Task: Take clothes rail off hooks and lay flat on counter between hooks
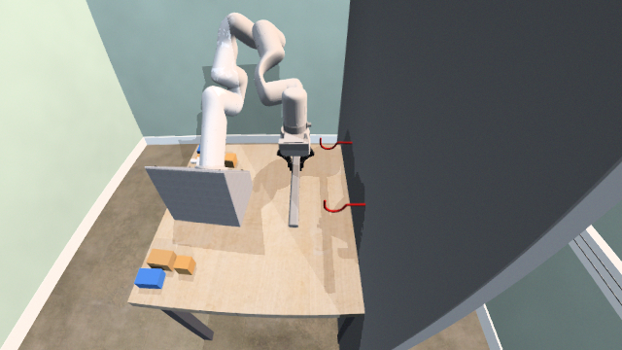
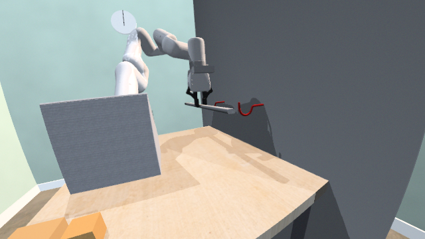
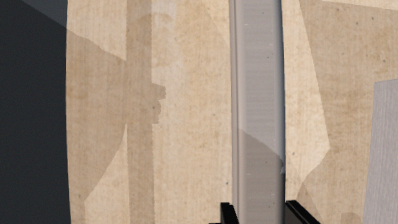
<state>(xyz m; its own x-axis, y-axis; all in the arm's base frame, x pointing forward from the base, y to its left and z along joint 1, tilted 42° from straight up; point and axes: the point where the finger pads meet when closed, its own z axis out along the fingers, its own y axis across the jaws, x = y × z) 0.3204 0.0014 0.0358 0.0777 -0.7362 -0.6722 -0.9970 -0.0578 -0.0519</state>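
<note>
The grey clothes rail (image 1: 293, 194) (image 2: 212, 107) (image 3: 257, 100) is off the hooks and hangs in the air above the wooden counter (image 1: 272, 272) (image 2: 216, 186), roughly parallel to the dark wall (image 1: 462, 146) (image 2: 315, 83). My gripper (image 1: 294, 162) (image 2: 200, 103) (image 3: 257, 212) is shut on the rail near its middle. Two red wall hooks, the far hook (image 1: 332, 144) (image 2: 219, 103) and the near hook (image 1: 340, 207) (image 2: 247, 110), stick out of the wall and carry nothing. The rail is a little out from the hooks and near their height.
A grey upright panel (image 1: 199, 194) (image 2: 99, 143) stands on the counter left of the rail. Orange blocks (image 1: 170, 261) (image 2: 60, 227) and a blue block (image 1: 150, 278) lie at the near left corner. Another orange block (image 1: 230, 158) lies by the arm's base.
</note>
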